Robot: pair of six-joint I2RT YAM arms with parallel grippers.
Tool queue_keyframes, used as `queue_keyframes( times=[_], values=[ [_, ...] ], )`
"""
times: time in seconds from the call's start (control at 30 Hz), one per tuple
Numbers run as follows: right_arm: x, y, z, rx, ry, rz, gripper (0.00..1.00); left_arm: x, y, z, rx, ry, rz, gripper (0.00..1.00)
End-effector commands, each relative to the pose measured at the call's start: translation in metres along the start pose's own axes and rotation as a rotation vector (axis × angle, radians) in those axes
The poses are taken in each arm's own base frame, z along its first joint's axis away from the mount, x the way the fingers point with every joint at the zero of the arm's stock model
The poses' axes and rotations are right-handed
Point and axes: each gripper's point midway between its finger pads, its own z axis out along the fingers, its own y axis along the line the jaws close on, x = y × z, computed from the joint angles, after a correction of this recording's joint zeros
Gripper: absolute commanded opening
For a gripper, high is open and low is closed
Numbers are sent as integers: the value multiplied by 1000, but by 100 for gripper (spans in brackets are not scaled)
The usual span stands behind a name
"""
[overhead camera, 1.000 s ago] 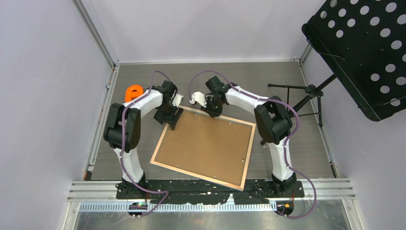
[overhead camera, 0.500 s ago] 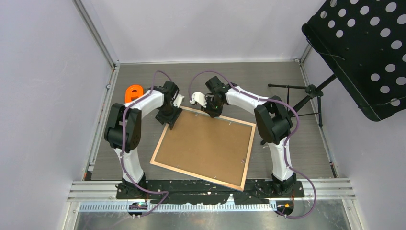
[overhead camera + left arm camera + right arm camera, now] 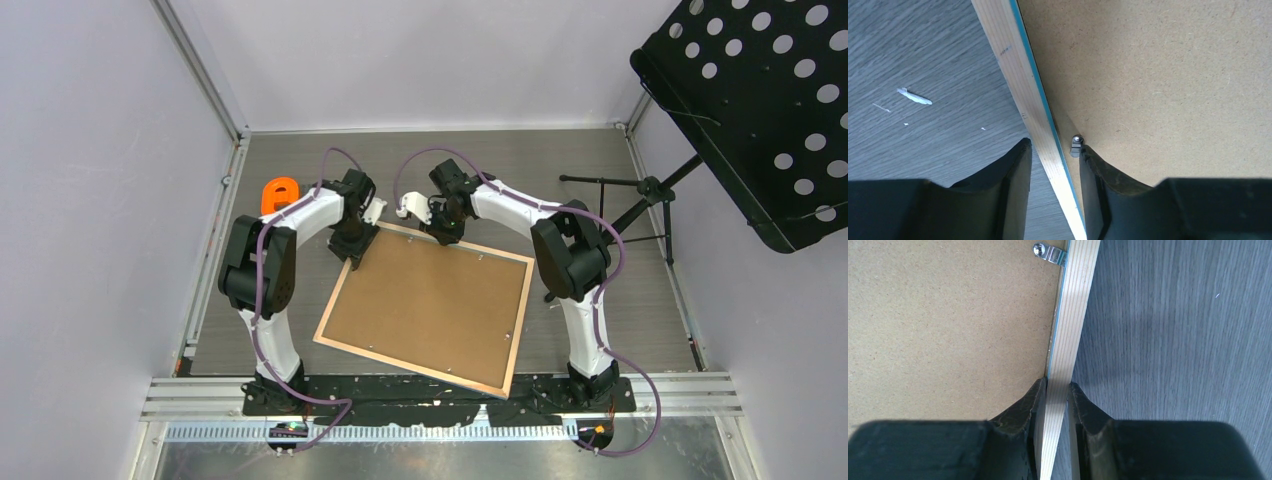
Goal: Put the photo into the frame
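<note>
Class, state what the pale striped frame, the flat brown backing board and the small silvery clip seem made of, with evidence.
Pale frame: probably bare light wood, straight grain lines, blue-painted inner edge. Brown backing board: likely matte fibreboard, speckled fibres, no grain. Small silvery clip: shiny metal, bright glints.

Light was soft and even. The frame (image 3: pixel 1068 315) cast a faint shadow on the table (image 3: pixel 1173 340) just right of the right gripper (image 3: pixel 1057 390), whose fingers (image 3: pixel 1030 405) looked blurred.

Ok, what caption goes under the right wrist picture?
Jaws pinch the wooden edge of the frame, beside the brown backing board.
</note>
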Motion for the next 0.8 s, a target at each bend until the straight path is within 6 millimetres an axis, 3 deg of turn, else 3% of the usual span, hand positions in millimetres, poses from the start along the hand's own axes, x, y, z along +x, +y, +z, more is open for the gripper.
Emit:
queue_keyframes(
  times=[0.0, 0.77],
  values=[
    [-6, 18, -10, -45, -9, -20, 6, -14, 7, -14, -34, -71, 24, 38],
    [-3, 18, -7, -46, 2, -19, 6, -13, 7, -18, -30, -77, 38, 31]
  ],
)
